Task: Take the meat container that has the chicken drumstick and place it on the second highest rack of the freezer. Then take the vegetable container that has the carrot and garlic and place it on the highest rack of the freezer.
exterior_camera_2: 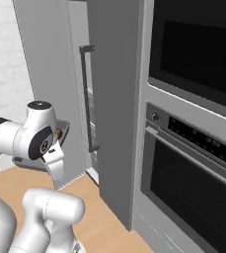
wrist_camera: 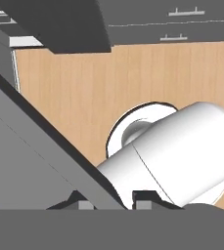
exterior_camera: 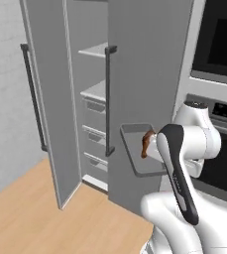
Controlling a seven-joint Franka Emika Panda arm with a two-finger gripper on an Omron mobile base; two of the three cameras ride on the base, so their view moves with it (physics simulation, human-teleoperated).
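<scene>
The meat container (exterior_camera: 137, 158) is a flat grey tray held in the air in front of the closed fridge door, roughly level. The brown chicken drumstick (exterior_camera: 146, 142) sits against its right side, next to my wrist. From the right base view the container (exterior_camera_2: 62, 124) and drumstick (exterior_camera_2: 58, 132) peek out behind my arm. In the hand view the container (wrist_camera: 30, 161) runs as a grey slab diagonally down to my gripper (wrist_camera: 111, 204), which is shut on its rim. The freezer's upper racks (exterior_camera: 96, 50) (exterior_camera: 96, 91) show through the open left door. The vegetable container is out of view.
The open freezer door (exterior_camera: 48, 99) swings out to the left. The closed door with a dark handle (exterior_camera: 108, 99) stands right behind the tray. Drawers (exterior_camera: 94, 135) fill the freezer's lower part. Wall ovens (exterior_camera_2: 193, 148) stand at the right, above the wooden floor (exterior_camera: 30, 213).
</scene>
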